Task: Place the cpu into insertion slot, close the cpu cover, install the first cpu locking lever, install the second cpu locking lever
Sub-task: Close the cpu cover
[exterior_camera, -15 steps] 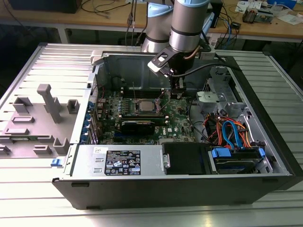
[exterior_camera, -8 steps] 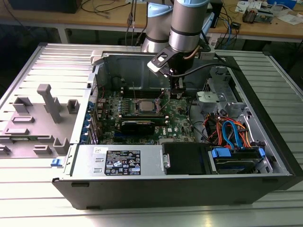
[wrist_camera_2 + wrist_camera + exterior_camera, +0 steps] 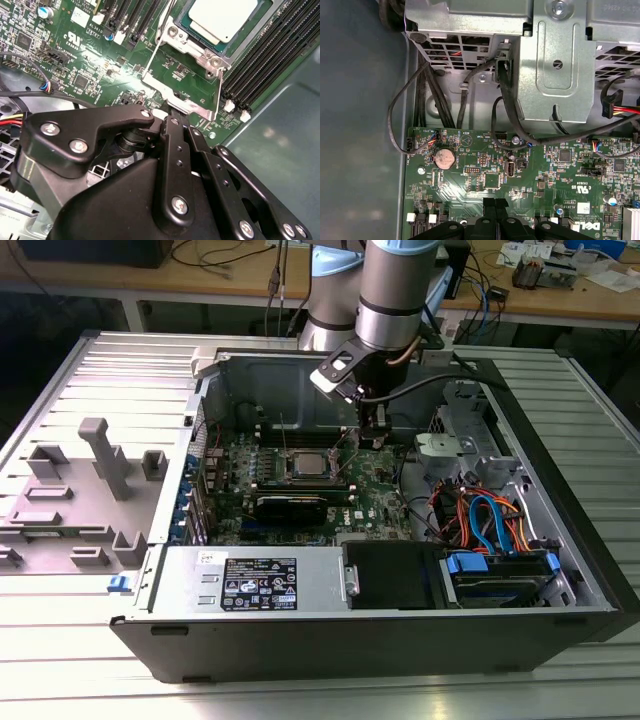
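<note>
The cpu [image 3: 305, 464] [image 3: 225, 17] lies flat in the insertion slot [image 3: 288, 469] on the green motherboard [image 3: 375, 505]. Beside its silvery top the cpu cover [image 3: 192, 47] is tilted up. Two thin wire locking levers [image 3: 152, 47] [image 3: 220, 85] stand raised beside the socket. My gripper [image 3: 375, 445] [image 3: 167, 111] [image 3: 495, 202] hangs just to the exterior view's right of the socket. Its black fingers [image 3: 489, 212] are shut, the tips close to the open cover's free edge. They do not clamp that edge.
Long black memory slots [image 3: 265, 60] flank the socket. A black card [image 3: 290, 505] lies in front of it. The power supply [image 3: 260, 580], a drive bay with blue and orange cables [image 3: 490, 525], a metal cage [image 3: 555, 65] and case walls surround the board.
</note>
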Controlling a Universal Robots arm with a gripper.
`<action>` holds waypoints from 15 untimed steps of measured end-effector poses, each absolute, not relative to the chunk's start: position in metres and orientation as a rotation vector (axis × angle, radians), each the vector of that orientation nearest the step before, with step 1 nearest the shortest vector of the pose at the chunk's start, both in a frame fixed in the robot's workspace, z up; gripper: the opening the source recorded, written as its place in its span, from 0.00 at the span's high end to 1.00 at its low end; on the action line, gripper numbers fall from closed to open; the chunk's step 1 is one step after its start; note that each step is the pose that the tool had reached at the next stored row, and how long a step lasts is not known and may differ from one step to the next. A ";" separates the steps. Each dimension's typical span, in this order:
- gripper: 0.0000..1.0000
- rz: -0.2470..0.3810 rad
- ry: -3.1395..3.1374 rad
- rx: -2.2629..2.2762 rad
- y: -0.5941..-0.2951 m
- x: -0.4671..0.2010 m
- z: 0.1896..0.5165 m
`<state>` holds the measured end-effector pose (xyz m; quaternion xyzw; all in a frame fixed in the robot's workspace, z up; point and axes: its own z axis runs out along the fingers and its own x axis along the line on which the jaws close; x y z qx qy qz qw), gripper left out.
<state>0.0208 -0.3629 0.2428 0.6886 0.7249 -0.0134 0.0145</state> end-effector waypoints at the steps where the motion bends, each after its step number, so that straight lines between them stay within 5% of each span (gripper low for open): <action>1: 0.89 -0.042 2.256 2.144 -0.363 0.021 0.243; 15: 0.89 -0.042 2.257 2.144 -0.363 0.017 0.243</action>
